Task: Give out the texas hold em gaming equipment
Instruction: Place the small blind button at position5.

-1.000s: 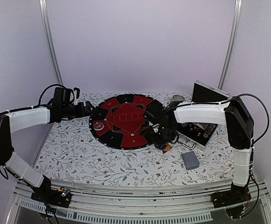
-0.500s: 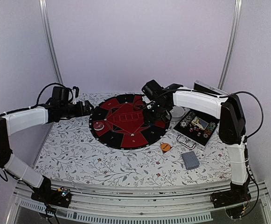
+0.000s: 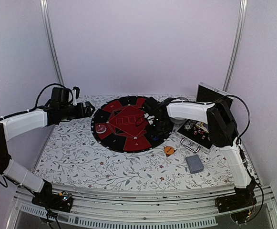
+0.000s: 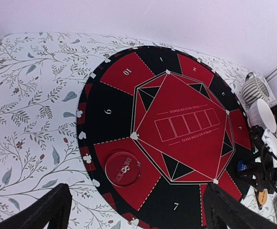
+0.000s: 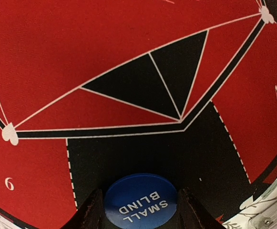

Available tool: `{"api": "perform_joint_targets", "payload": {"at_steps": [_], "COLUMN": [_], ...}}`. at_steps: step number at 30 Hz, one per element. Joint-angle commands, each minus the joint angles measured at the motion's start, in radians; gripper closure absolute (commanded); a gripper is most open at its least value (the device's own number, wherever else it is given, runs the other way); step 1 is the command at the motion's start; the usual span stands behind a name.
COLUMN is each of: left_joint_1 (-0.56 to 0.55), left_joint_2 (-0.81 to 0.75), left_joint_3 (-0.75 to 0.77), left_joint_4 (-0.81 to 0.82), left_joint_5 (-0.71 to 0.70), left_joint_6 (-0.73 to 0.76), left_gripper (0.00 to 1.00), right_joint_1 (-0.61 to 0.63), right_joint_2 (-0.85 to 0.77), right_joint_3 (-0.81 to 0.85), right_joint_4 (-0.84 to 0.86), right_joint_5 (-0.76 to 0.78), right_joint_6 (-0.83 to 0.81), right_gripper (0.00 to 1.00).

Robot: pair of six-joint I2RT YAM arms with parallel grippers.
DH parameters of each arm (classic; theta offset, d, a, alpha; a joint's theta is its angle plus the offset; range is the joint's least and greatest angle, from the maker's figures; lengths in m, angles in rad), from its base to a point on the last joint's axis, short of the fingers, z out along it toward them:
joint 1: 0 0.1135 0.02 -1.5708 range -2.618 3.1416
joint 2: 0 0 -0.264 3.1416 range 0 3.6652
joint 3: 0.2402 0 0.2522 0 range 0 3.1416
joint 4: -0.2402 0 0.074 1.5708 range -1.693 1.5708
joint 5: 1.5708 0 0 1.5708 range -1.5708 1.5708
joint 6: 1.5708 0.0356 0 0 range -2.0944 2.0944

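Step in hand: placing the small-blind marker on the playing mat.

1. Right pincer (image 3: 153,125): pinching the blue disc (image 5: 139,201) by its rim. The disc, lettered SMALL BLIND, lies flat between the two fingers (image 5: 88,212).
2. Disc position: over the near right part of the round mat (image 4: 186,124), above the black seat sector between the red sectors numbered 6 and 4. Whether the disc already touches the mat cannot be told.
3. Left pincer (image 3: 89,110): spread wide and carrying nothing, hovering just beside the far left edge of the mat.
4. Other equipment: a red disc (image 4: 123,168) lies on the mat in a red sector on the left side. An orange disc (image 3: 169,150) and a deck of cards (image 3: 194,163) lie on the table right of the mat. Poker chips (image 3: 191,126) sit in the open case (image 3: 212,93).

Next move, as judged: lower the disc until it rests flat inside the black sector, spread the fingers, then lift straight up so the disc is not dragged. The orange disc and the cards remain to be distributed
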Motion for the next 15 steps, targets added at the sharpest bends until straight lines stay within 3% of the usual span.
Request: {"api": "perform_joint_targets", "payload": {"at_steps": [1, 7, 12, 15], "left_joint_1": [-0.001, 0.0, 0.0, 0.001], "left_joint_2": [-0.011, -0.013, -0.021, -0.024], "left_joint_3": [0.006, 0.006, 0.005, 0.001], "left_joint_4": [-0.015, -0.017, -0.02, -0.021], "left_joint_5": [-0.005, -0.005, -0.008, -0.007], "left_joint_6": [0.017, 0.019, 0.017, 0.015], "left_gripper": [0.02, 0.02, 0.02, 0.02], "right_joint_1": [0.0, 0.002, 0.002, 0.002], "right_joint_2": [0.026, 0.031, 0.019, -0.011], "right_joint_3": [0.024, 0.024, 0.026, 0.031], "right_joint_4": [-0.033, -0.036, -0.037, -0.031], "right_joint_5": [-0.003, 0.004, -0.013, -0.03], "right_joint_6": [0.014, 0.013, 0.014, 0.013], "right_gripper": [0.62, 0.61, 0.45, 0.4]}}
